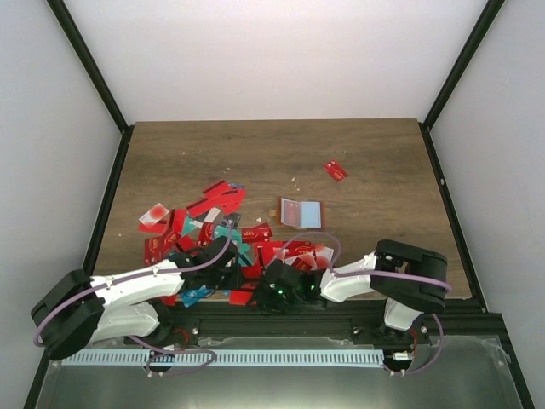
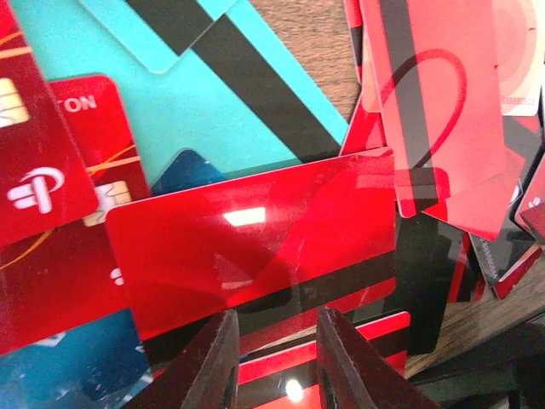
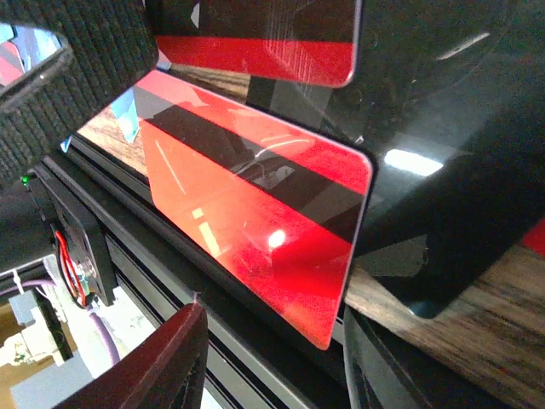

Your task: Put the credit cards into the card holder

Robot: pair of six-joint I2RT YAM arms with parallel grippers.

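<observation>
- The cards [image 1: 213, 230] are a messy heap on the near left part of the table [image 1: 383, 153], mostly red with a few teal ones mixed in. One stray red card [image 1: 335, 170] sits well off to the right.
- The card holder [image 1: 301, 213] lies flat and open on the table just right of the heap, pale blue inside showing. It's apart from both claws.
- The left claw [image 2: 277, 313] is right down over the pile, fingers a little apart with nothing pinched between them. A glossy red card [image 2: 255, 239] with a black stripe lies just ahead of the tips.
- Readable stuff in the left wrist view: a red card on the left shows "TON" [image 2: 77, 104] in pale capitals (the rest is cut off), and another has a white P-ish logo [image 2: 36, 189]. There's no text on the teal card [image 2: 196, 94], just a black stripe.
- The right claw [image 3: 272, 315] is at the table's near edge, fingers well apart. A striped red card [image 3: 255, 213] sticks out over that edge, its corner above the gap. It's not clamped as far as I can see.
</observation>
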